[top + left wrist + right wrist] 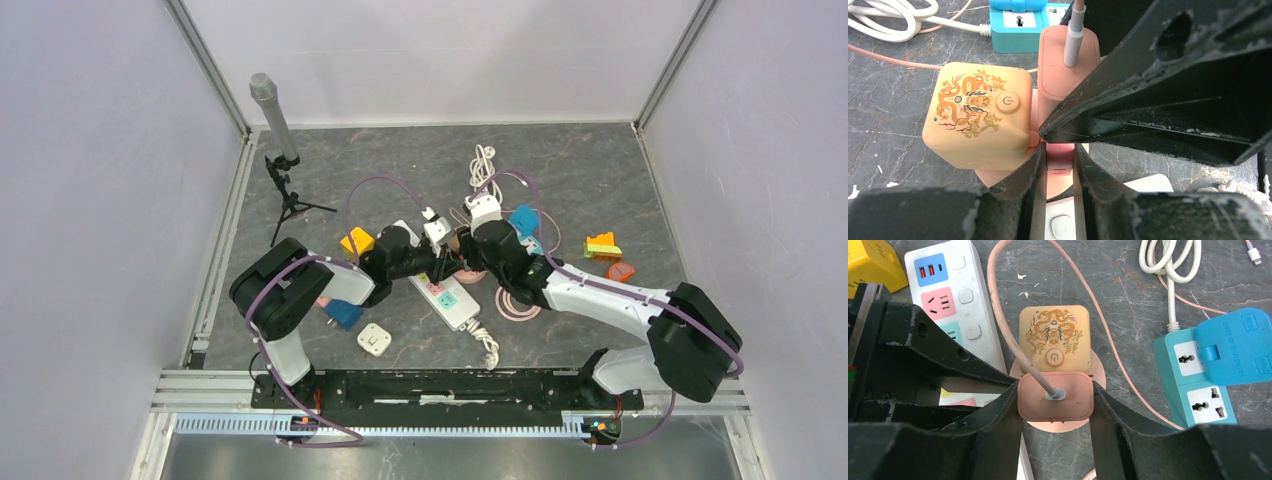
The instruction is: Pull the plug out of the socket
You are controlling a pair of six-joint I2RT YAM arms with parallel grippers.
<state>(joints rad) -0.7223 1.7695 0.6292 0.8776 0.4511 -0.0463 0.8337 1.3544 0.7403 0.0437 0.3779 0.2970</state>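
Left gripper (1060,162): jaws nearly closed, pinching socket (1060,176) edge between fingertips. Right gripper (1055,407): jaws half apart, clamping plug (1074,407) sides. Left claw just left of right claw; arms angled inward.

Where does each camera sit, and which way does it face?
Top external: above, behind the bases, looking down on the table; both arms show.
Left wrist: low, looking across the pink socket; own jaws pinch it.
Right wrist: straight down on the pink plug; own jaws grip it.
Shared: both wrist views show the dragon cube.
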